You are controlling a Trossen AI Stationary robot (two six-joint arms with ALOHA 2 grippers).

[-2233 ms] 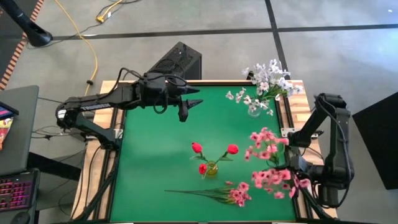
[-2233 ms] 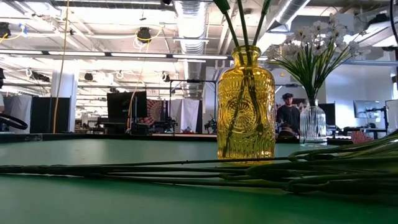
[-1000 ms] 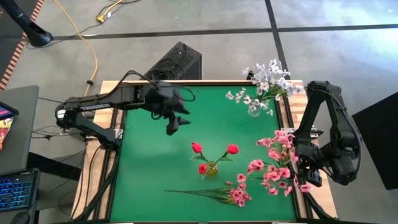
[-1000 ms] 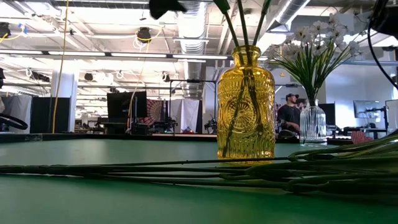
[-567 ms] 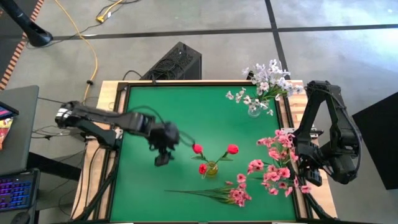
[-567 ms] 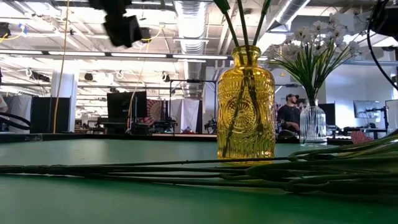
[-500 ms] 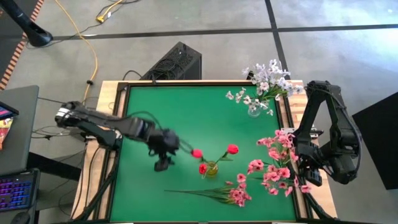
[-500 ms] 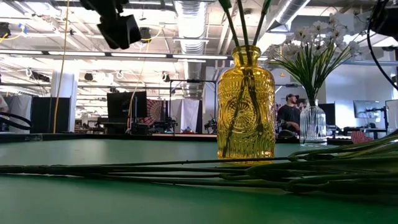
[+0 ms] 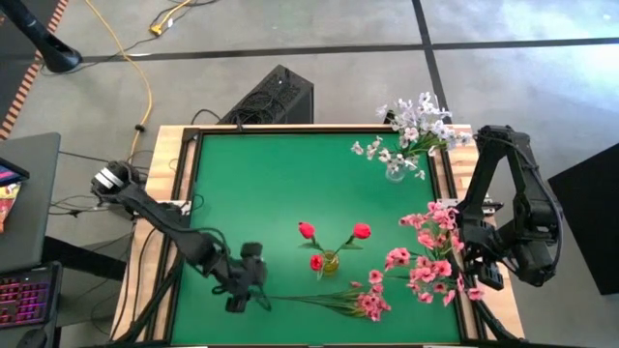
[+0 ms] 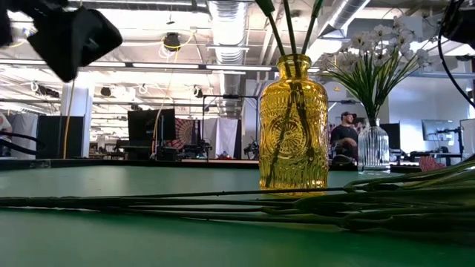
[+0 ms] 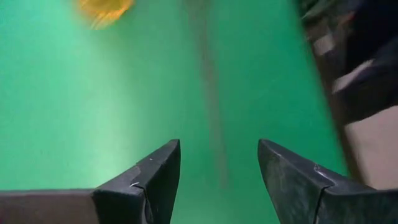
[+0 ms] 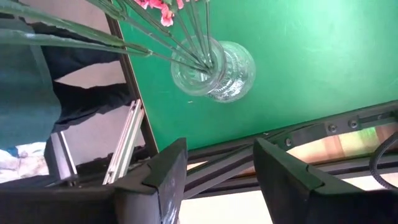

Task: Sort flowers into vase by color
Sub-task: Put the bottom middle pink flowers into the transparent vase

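Observation:
A pink spray (image 9: 329,300) lies flat on the green table near its near edge, blossoms (image 9: 372,305) to the right; its stems also show in the low view (image 10: 297,204). My left gripper (image 9: 247,290) is open just above the spray's bare stem end (image 11: 210,93), touching nothing. A yellow vase (image 9: 329,261) holds three red buds (image 9: 308,230). A clear vase (image 12: 214,68) at the right edge holds pink sprays (image 9: 426,253). Another clear vase (image 9: 395,172) at the far right holds white sprays (image 9: 418,121). My right gripper (image 12: 214,180) is open and empty over the right edge.
The yellow vase (image 10: 293,122) stands mid-table, just beyond the lying stems. The table's wooden frame (image 9: 160,280) runs along the left edge under my left arm. A black box (image 9: 276,97) stands on the floor beyond the far edge. A person (image 10: 343,137) shows far off.
My left gripper has swept from the far middle of the table toward the near edge and come down low, to the left of the yellow vase, ending at the lying pink spray's stem end. The pink sprays in the vase at the right edge have shifted; the other flowers and the vases have stayed where they were.

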